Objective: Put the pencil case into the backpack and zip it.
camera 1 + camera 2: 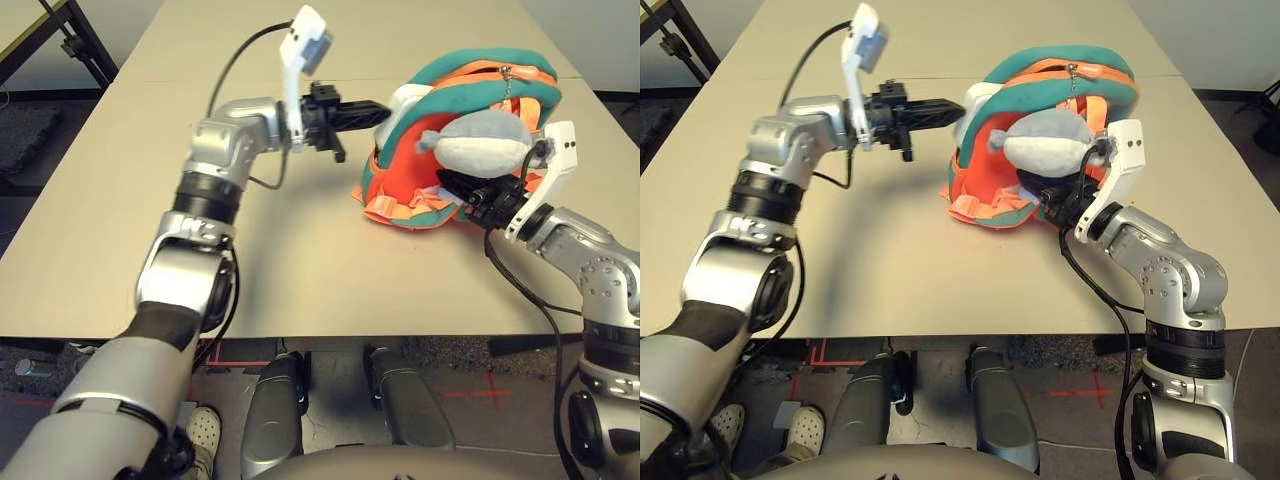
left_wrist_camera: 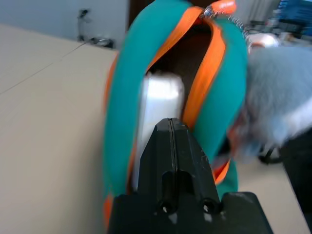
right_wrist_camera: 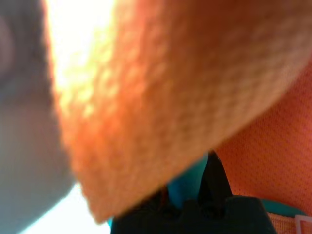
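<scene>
Insertion step: left gripper [image 2: 170,127], fingers pressed together, nudges pencil case [image 2: 158,105] into backpack [image 1: 440,75] at 1 o'clock; right gripper [image 1: 470,195] state unclear; zipping next.

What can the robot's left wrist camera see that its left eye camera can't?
Only the left wrist view shows the dark space behind the white pencil case sitting inside the backpack's open orange zip, just past the shut left pincer. Only the left eye view shows the right pincer tucked under the plush toy, plus the table all around. Both show the backpack and toy.
</scene>
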Action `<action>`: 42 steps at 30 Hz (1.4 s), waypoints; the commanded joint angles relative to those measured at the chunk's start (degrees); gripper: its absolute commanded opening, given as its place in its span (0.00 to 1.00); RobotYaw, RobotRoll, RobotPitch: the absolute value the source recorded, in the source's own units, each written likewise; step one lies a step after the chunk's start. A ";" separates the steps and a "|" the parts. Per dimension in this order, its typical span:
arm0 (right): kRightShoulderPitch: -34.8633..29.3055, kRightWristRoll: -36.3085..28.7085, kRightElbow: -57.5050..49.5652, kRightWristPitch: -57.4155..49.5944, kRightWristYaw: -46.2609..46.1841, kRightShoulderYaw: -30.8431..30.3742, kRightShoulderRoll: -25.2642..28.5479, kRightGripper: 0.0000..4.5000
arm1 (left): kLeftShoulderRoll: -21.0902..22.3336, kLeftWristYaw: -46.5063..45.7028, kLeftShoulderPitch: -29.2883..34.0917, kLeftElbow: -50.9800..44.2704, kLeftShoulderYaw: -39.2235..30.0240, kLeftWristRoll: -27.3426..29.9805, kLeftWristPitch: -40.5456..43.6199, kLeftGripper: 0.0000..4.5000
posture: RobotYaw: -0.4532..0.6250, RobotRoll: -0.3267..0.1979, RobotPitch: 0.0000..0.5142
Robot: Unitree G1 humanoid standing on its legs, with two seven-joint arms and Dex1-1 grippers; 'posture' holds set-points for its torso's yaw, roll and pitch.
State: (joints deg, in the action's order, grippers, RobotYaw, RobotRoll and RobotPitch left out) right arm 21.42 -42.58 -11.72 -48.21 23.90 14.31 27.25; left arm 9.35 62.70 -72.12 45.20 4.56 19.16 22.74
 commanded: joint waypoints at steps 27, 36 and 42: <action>-1.66 1.43 1.07 -0.93 -0.36 -1.28 -0.40 0.08 | 18.13 3.05 8.05 -37.60 -5.30 10.80 24.85 0.74 | 0.23 0.62 0.36; -1.43 1.83 1.55 -0.76 0.30 -1.30 0.26 0.08 | 20.24 4.53 11.02 -46.99 -0.51 13.92 28.25 1.00 | 0.23 0.62 0.34; -1.03 2.07 1.69 -0.87 0.38 -1.35 0.10 0.08 | 14.78 2.66 10.44 -44.39 3.18 12.08 25.21 1.00 | 0.22 0.62 0.33</action>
State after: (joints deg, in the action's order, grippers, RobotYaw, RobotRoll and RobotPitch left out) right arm 21.34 -41.48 -11.40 -47.68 24.58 14.07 27.10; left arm 24.94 66.06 -61.28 0.45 6.17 31.90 49.22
